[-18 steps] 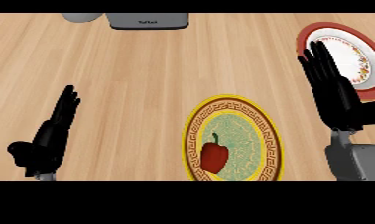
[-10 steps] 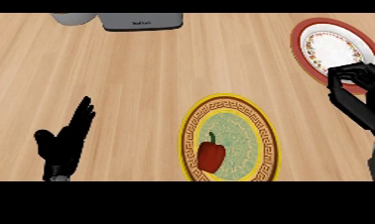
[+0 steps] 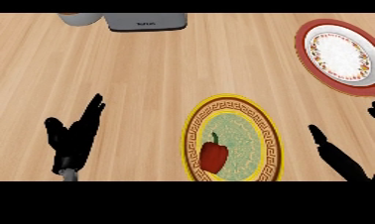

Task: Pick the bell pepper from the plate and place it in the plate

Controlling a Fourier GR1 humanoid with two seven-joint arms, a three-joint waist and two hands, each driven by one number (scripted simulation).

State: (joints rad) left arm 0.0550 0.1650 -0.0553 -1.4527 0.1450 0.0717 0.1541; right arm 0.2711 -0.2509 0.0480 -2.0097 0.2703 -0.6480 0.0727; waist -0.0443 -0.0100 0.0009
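Presently, at the near left of the wooden counter (image 3: 183,69), the left hand (image 3: 73,136) rests upright with its fingers straight and apart, holding nothing and touching nothing; its position well clear of both plates suggests it is parked and has no part in the pick. At the far left edge sit a grey rounded vessel (image 3: 79,18) and, just beside it, a grey box-shaped appliance (image 3: 147,21), both well apart from the working area and apparently incidental to the task. Near centre, close to the near edge, lies the yellow-rimmed plate (image 3: 192,129) with a patterned border and green centre. The bell pepper (image 3: 214,154), red with a dark stem, lies on this plate's near-left portion, inside the rim; it is the source position and the pepper is untouched, so the pick is judged not yet begun. At the near right, the right hand (image 3: 338,161) enters from the lower edge, only partly in view; the fingers seen are extended rather than curled, it holds nothing, and it stands just beside the yellow-rimmed plate without contacting it. At the far right sits the red-rimmed plate (image 3: 304,44) with a white centre, bearing nothing, the likely destination.
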